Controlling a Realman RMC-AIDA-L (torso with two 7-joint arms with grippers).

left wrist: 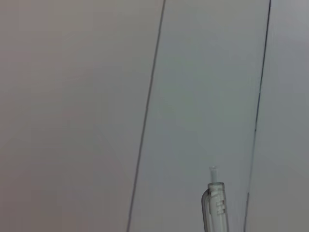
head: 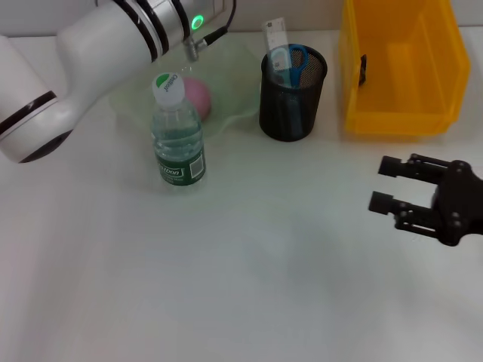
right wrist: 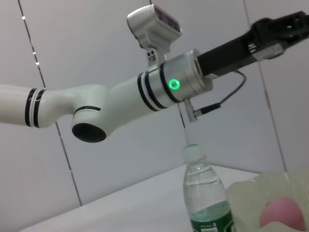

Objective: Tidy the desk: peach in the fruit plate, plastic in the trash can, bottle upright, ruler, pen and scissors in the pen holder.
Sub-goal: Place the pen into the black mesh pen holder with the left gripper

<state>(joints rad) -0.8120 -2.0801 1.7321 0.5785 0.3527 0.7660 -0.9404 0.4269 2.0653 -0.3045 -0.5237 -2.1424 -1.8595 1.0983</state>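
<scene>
A clear plastic water bottle with a green label and white cap [head: 176, 136] stands upright on the white bench [head: 241, 286], just in front of a pink peach [head: 198, 96] in a translucent, wavy-edged fruit plate [head: 234, 83]. The black mesh pen holder [head: 292, 94] holds blue-handled scissors [head: 293, 62] and a pale ruler [head: 275, 34]. Beyond the right gripper [head: 385, 185] — black jaws parted, holding nothing — sits a glossy yellow plastic bin [head: 400, 68]. The left gripper [right wrist: 289, 24] is raised high, seemingly clasping a clear pen [left wrist: 214, 208] — cut off.

The white table [head: 249, 256] carries a bottle [head: 178, 136], fruit plate [head: 234, 90], pen holder [head: 292, 94] and yellow bin [head: 400, 68].
</scene>
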